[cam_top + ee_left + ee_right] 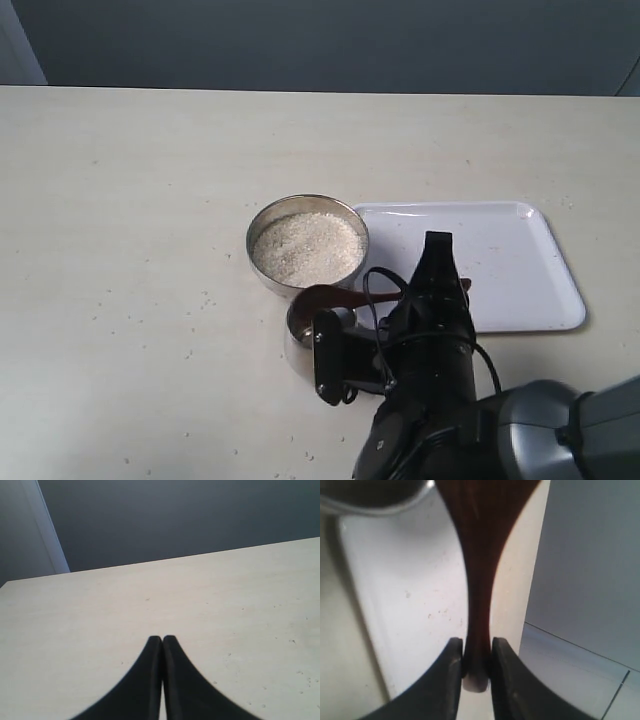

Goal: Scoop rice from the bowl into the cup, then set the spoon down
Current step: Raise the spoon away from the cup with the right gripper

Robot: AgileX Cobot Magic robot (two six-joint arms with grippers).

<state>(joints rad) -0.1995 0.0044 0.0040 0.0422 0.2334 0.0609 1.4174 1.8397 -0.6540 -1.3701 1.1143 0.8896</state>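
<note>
The steel bowl (262, 225) holds a pale mass of rice (305, 247) at the table's middle. Just in front of it stands the steel cup (298, 330), mostly hidden. The dark wooden spoon (328, 297) hangs with its scoop over the cup and its handle running right. My right gripper (440, 285) is shut on the handle's end, and the right wrist view shows the spoon (479, 580) pinched in the gripper (477, 646). I cannot tell whether rice lies in the scoop. My left gripper (162, 640) is shut on nothing above bare table and is out of the exterior view.
A white tray (505, 265) lies right of the bowl, under the spoon handle, and shows as the tray (405, 595) in the right wrist view. A steel rim (370, 504) edges that view. A few stray grains dot the table (150, 300).
</note>
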